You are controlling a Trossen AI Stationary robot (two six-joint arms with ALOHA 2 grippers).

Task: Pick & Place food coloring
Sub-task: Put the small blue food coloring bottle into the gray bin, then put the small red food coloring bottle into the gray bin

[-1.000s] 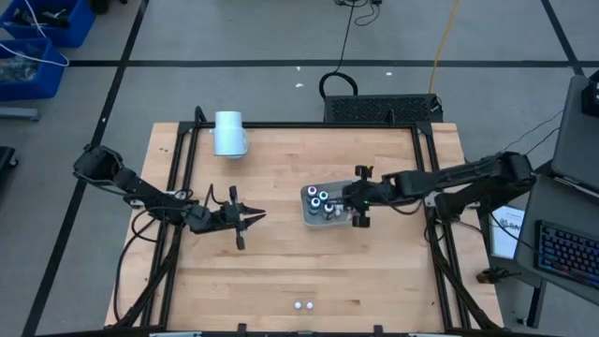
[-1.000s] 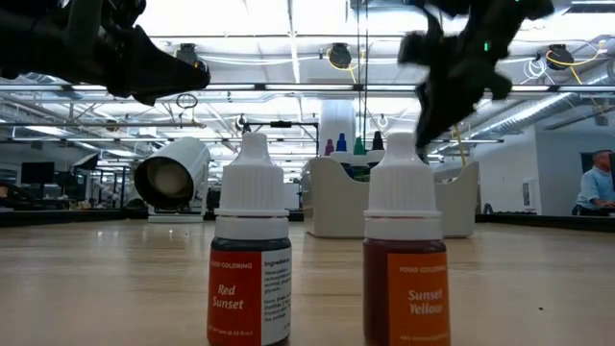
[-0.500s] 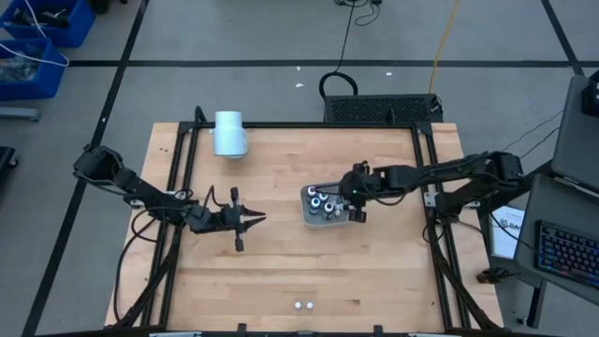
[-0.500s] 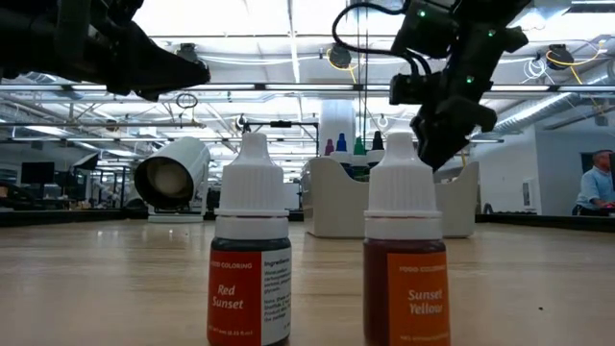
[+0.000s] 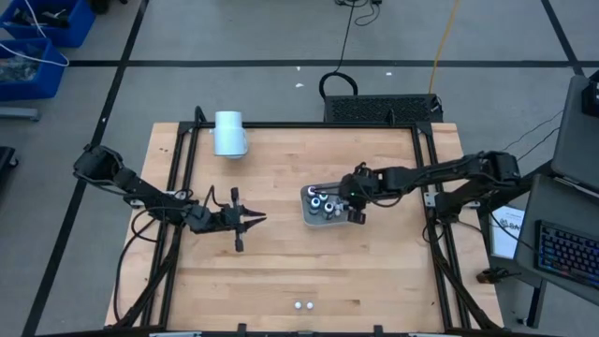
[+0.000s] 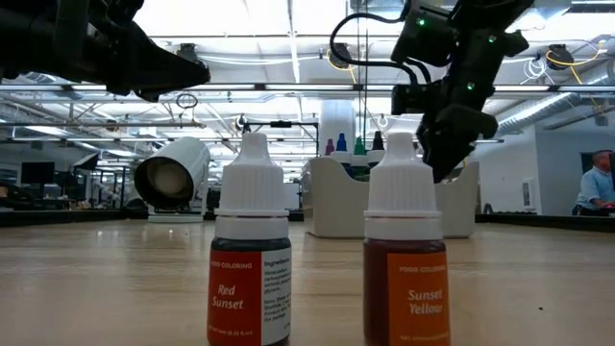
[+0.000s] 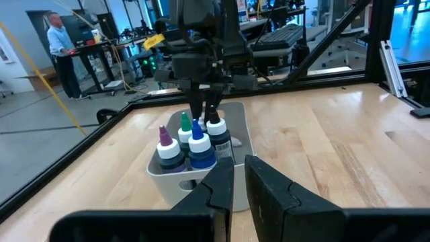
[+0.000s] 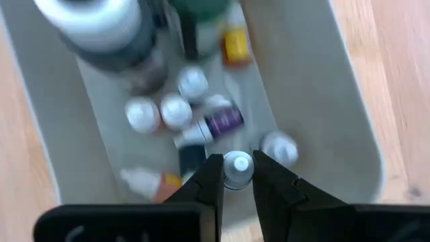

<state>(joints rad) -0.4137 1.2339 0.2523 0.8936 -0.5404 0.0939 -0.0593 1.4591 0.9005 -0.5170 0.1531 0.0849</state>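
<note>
Two bottles of food coloring stand near the table's front edge, a Red Sunset bottle (image 6: 250, 259) and a Sunset Yellow bottle (image 6: 405, 264), both showing as white dots in the high view. The rest sit in the tray (image 5: 310, 212) at mid-table: four tall dark bottles (image 7: 193, 142) at one end (purple, green, blue and black tips) and a loose heap of small white-capped bottles (image 8: 176, 111), about eight, though they overlap too much for an exact count. One pale blue cylinder (image 5: 229, 133) lies on its side at the far left of the table. The right gripper (image 8: 237, 176) is down in the tray, its fingers closed on one small white-capped bottle (image 8: 237, 166), whose body is hidden below the cap. The left gripper (image 5: 251, 220) hovers left of the tray, fingers nearly together and holding nothing. A person (image 6: 597, 183) at the room's edge is cut off by the frame. Compared with a second ago, the right gripper has come down into the tray; the left arm has not shifted.
</note>
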